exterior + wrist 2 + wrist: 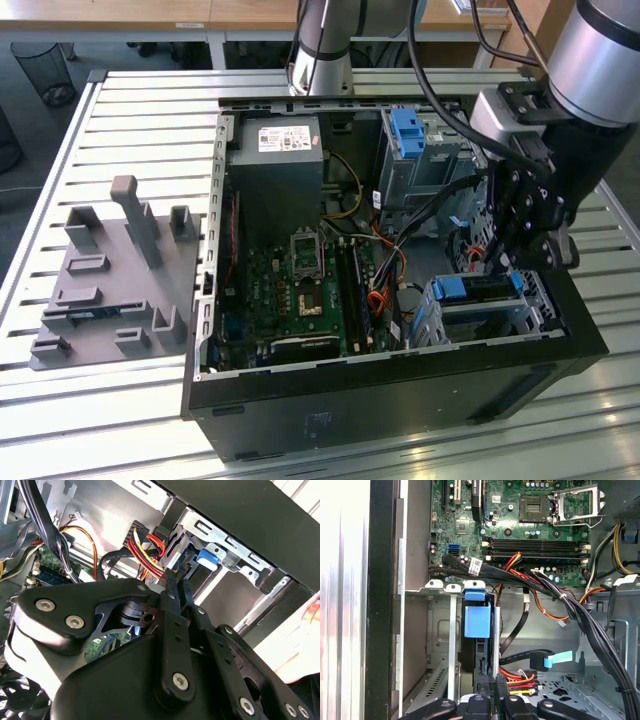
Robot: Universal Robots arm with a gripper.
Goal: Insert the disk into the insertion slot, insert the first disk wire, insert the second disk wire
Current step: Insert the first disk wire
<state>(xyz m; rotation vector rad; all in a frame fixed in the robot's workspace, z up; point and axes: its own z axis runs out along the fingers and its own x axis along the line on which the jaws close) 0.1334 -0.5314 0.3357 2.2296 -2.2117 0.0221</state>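
Disk (480,289) lay in the insertion slot (437,318) of an open computer case (400,400), claw (517,268) closed tight, hung just above its blue end, red and yellow wires (520,682) close by

The arm (592,70) reaches in from the exterior view's right, wrist (512,118) bent so the hand (505,262) points steeply down. In both wrist views the fingers (175,592) sit drawn together, tips in a narrow pinch, linkages folded inward.
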